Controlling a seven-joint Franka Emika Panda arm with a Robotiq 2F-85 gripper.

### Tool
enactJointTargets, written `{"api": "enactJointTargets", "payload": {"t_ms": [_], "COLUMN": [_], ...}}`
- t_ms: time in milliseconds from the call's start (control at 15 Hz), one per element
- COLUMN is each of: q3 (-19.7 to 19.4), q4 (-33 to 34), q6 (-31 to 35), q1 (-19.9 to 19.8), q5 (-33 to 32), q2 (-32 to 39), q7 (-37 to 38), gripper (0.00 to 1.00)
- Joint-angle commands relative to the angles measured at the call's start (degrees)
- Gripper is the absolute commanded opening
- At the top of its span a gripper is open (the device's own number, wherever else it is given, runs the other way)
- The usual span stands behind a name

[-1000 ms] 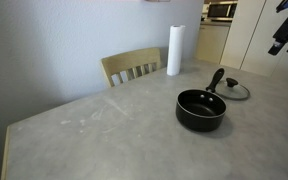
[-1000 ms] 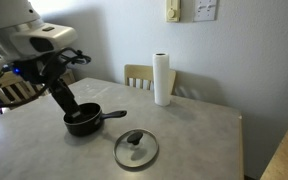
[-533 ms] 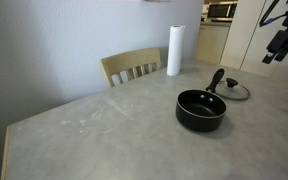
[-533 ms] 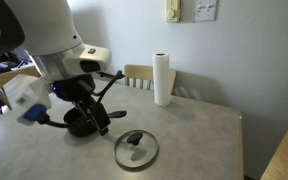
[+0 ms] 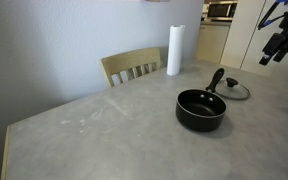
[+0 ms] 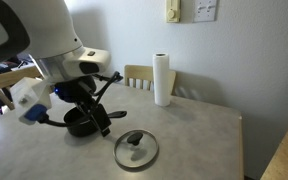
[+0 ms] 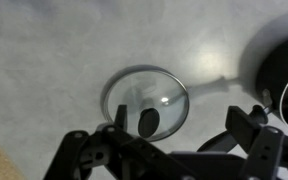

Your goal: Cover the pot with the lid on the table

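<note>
The claw (image 7: pixel 174 135) is hovering spread wide, gripping nothing, above the lid (image 7: pixel 146 98) lying on the surface (image 7: pixel 44 50) beside the pot (image 7: pixel 282 75).

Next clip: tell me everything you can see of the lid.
The lid is round clear glass with a metal rim and a small dark knob at its centre. It lies flat, knob up, on the grey table beside the pot, not on it. The open tool hangs above, not touching.
</note>
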Motion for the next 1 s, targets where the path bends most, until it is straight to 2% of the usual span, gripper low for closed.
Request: {"api": "enactJointTargets", "payload": {"t_ms": [0, 133, 267, 533, 933], "q3": [1.64, 1.55, 1.47, 3.07, 6.91], "q4": [0.75, 1.62, 2.47, 5.09, 13.03], "q6": [6.37, 8.36, 9.6, 10.27, 8.8], "q1": [-1.62, -1.59, -1.17, -1.5, -4.8], "q5": [-4.5, -7.01, -6.71, -0.39, 10.54], "q2": [6.07, 8.87, 11.41, 15.97, 22.03], "q7": [8.99, 14.27, 16.9, 15.48, 10.42], "gripper": [1.0, 1.0, 1.0, 1.0, 1.0]}}
